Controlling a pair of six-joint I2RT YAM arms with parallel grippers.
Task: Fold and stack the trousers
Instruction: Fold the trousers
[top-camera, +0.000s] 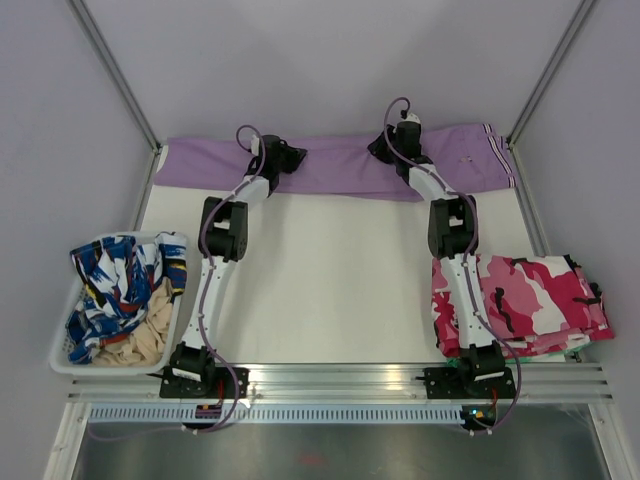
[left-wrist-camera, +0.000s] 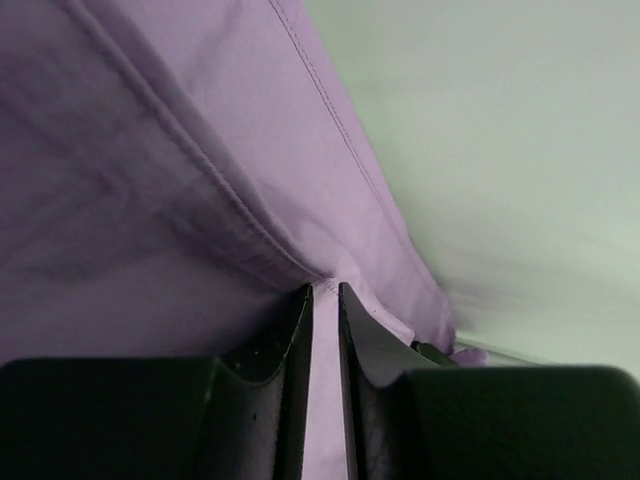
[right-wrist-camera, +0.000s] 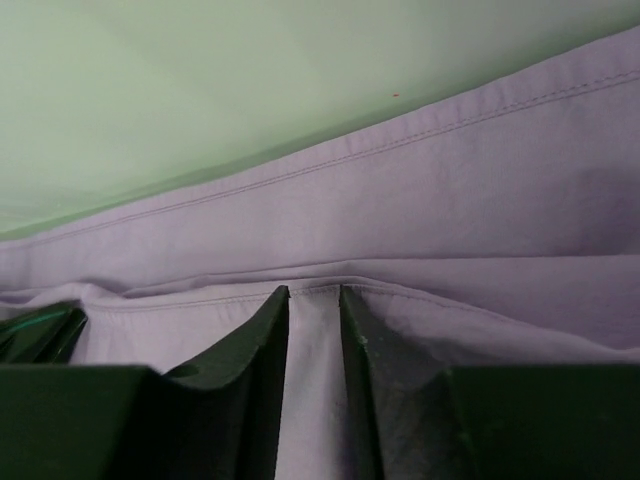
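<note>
Lilac trousers (top-camera: 340, 172) laid out as a long band across the top of the frame, left gripper (left-wrist-camera: 325, 290) almost closed with a cloth fold pinched between its jaws, right gripper (right-wrist-camera: 314, 292) slightly parted around a fold, grip not discernible

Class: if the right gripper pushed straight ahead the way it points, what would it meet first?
Almost certainly the trousers: their lilac folded edge lies right at the tips of the right gripper.
</note>
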